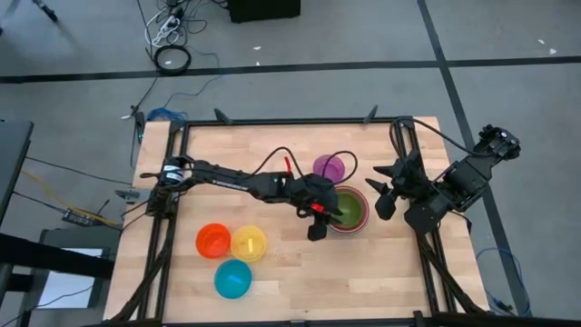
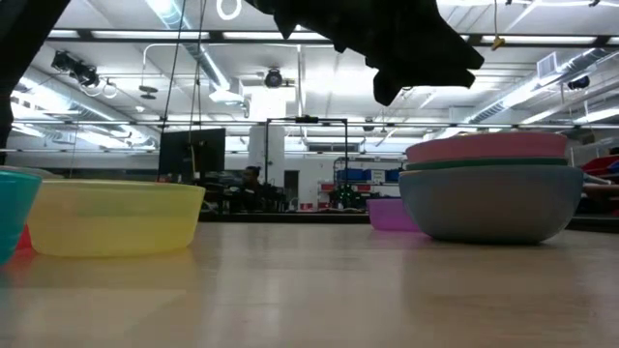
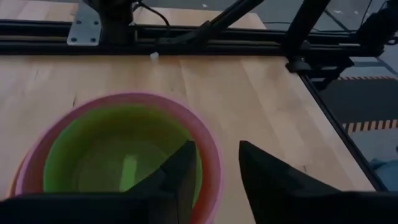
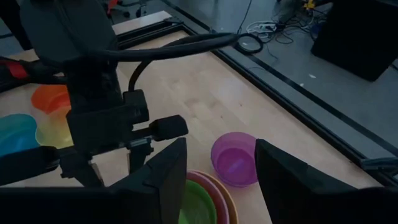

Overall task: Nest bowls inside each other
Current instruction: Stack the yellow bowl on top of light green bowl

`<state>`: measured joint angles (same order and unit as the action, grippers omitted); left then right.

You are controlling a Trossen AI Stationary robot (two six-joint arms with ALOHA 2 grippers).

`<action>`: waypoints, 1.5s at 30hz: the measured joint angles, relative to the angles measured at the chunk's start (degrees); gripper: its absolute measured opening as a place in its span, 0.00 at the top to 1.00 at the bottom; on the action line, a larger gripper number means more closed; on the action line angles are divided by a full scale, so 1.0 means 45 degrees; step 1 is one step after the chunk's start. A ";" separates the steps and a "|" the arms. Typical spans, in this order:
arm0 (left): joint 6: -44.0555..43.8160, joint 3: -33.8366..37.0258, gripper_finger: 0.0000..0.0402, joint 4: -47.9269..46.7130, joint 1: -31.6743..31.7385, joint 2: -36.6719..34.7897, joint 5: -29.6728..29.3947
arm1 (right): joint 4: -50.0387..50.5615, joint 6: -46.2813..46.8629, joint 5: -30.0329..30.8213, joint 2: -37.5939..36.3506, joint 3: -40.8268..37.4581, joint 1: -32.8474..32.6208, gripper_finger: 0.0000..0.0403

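Note:
A nested stack of bowls stands right of centre, a green bowl innermost inside a pink rim and a grey-blue bowl outermost. My left gripper hangs open just above the stack's near-left rim; one finger is over the green inside and the other is outside. In the low view its dark fingers are clear above the stack. A purple bowl sits alone behind the stack. Orange, yellow and cyan bowls rest near the front left. My right gripper waits open, raised at the table's right.
A black frame rail runs along the table's far edge, and more rails run down both sides. Bare wood lies between the three front-left bowls and the stack. The right arm's body hangs over the right edge.

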<state>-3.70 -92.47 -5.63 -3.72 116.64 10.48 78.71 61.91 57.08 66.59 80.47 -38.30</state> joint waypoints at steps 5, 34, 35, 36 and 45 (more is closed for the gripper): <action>0.0005 0.0000 0.67 -0.0211 -0.0010 -0.0104 0.0357 | -0.0003 0.0007 -0.0005 0.0000 0.0000 0.0000 0.56; -0.3939 0.0616 0.67 -1.2915 -0.3736 -0.7954 -0.7865 | -1.1979 -0.8282 -0.9734 0.5783 0.0000 0.5348 0.52; -0.4255 0.0874 0.67 -1.2905 -0.3918 -0.8146 -0.7957 | -1.2239 -0.8327 -1.0164 0.6009 0.0000 0.5548 0.52; -0.4588 0.1160 0.67 -1.2910 -0.4083 -0.8325 -0.8130 | -1.2417 -0.8356 -1.0495 0.6246 0.0001 0.5725 0.52; -0.6713 0.5462 0.67 -0.9911 -0.5456 -1.0837 -0.9242 | -1.3972 -0.8412 -1.1443 0.8006 0.0000 0.6581 0.52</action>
<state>-33.91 -67.89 -50.23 -28.27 67.87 -31.11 15.84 24.05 5.58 102.62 80.47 -8.69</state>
